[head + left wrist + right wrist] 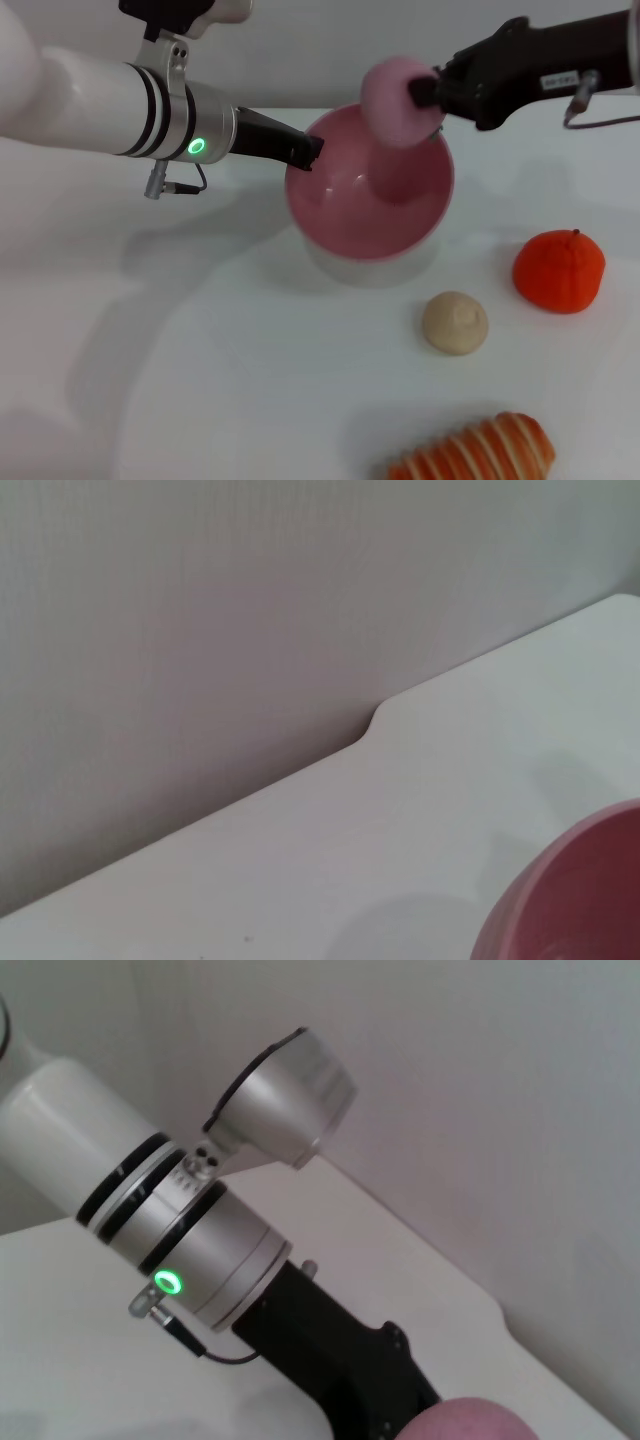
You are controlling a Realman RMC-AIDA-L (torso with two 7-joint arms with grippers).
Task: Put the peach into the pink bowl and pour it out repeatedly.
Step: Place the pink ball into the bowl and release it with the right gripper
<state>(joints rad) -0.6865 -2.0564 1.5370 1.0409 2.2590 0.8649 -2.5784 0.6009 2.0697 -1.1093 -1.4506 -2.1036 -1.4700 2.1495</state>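
Note:
The pink bowl [362,205] is held off the white table, tilted with its opening facing me. My left gripper [312,150] is shut on its left rim. The bowl's rim also shows in the left wrist view [585,900]. Its inside is empty. My right gripper [425,95] is shut on the soft-pink peach [393,100] and holds it just above the bowl's far rim. A bit of the peach shows in the right wrist view [470,1423], with the left arm [215,1260] behind it.
An orange-red tangerine-like fruit [559,271] sits at the right. A beige round lump [455,322] lies in front of the bowl. An orange-and-white striped item [480,450] lies at the front edge. The table [200,380] meets a wall at the back.

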